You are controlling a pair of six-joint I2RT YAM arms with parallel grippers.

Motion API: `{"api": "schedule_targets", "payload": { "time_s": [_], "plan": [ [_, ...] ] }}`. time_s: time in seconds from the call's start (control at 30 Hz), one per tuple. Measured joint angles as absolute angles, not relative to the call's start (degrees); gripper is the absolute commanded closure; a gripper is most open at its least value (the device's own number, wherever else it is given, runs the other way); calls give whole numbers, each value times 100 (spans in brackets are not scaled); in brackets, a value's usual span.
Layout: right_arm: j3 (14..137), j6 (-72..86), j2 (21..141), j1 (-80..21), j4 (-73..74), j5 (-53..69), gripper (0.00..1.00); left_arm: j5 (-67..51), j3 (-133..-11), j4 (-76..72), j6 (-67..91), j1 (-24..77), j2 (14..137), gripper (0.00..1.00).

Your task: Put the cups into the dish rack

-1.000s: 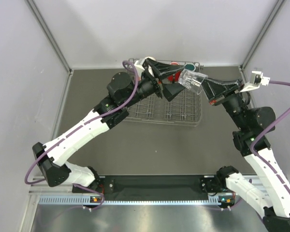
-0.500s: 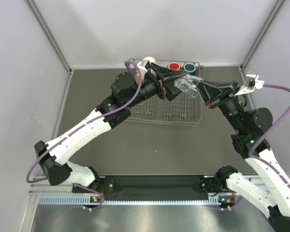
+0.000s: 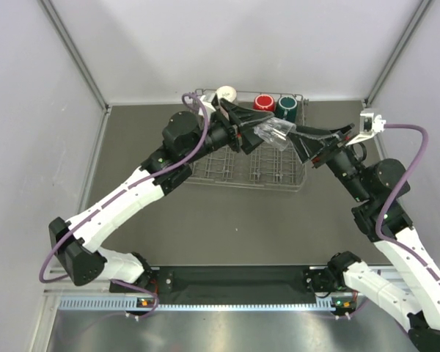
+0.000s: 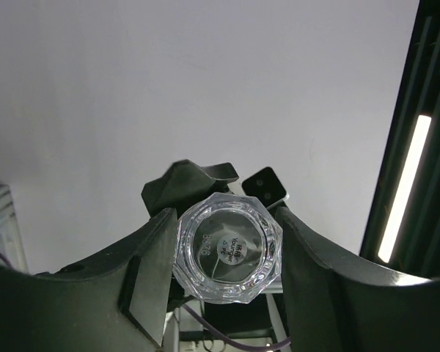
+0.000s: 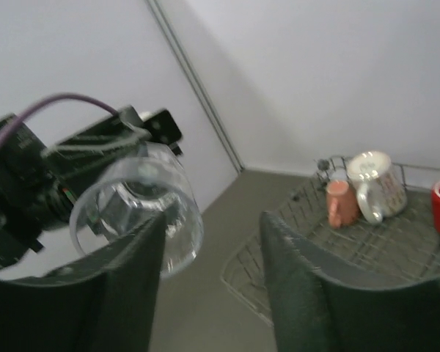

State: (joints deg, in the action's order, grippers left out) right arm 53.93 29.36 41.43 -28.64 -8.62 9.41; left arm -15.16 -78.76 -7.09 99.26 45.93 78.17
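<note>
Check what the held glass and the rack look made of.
The clear glass looks like glass or hard clear plastic, glossy: it is see-through, with a faceted base and sharp highlights. The dish rack is apparently grey metal wire: a thin crossing grid.

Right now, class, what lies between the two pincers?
The glass. The top view shows it filling the gap between them, clamped in the left pincer, with the open right pincer just beside it.
</note>
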Motion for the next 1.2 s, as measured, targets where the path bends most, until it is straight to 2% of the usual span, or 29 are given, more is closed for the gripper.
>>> {"api": "schedule_targets", "payload": {
  "time_s": [0.1,0.27,0.47,0.67,0.87,1.2],
  "plan": [
    [5439,2823,4010,-2875,-191,764,33,-1573,-7826,-506,9673,4322,7671,100],
    [5555,2751,3533,-2877,1127,244,28,-1693,-7887,-73,8888,3927,7408,100],
    [5988,2867,3103,-2877,2665,-456,27,-1673,-8853,1063,7194,3911,7644,100],
    [6506,3262,2928,-2877,4108,-987,27,-1111,-9142,1557,5430,3911,7874,100],
    [6973,3806,2786,-2877,5325,-1188,27,-473,-9146,1529,3959,3913,8541,100],
    [7107,4077,2864,-2877,6093,-1345,26,611,-9181,545,2314,4018,9985,100]
  ]
}}
